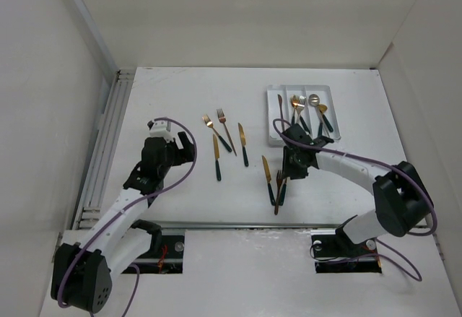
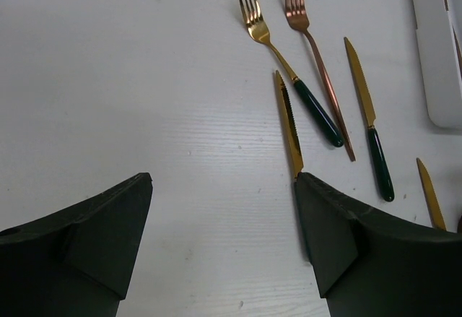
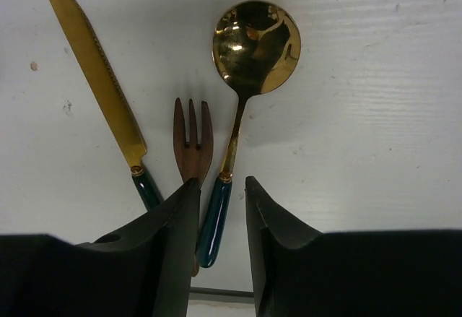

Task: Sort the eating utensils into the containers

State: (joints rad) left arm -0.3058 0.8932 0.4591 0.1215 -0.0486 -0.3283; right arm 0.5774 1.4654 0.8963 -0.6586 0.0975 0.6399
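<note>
Our right fingers [image 3: 180,216] straddle the gold spoon's [image 3: 256,39] glossy green handle, narrowly apart, not clamped; left fingers [image 2: 328,223] gape empty.

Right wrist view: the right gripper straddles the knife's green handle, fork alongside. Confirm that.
Wrong utensil. The right wrist view shows the right gripper straddling the green handle of the spoon, fork alongside. The knife lies further left, outside the jaws.

White table [image 1: 180,93], cutlery tray [image 1: 299,88] (far right), loose forks [image 1: 216,133], knives [image 1: 244,144], spoon [image 3: 254,48]
</note>
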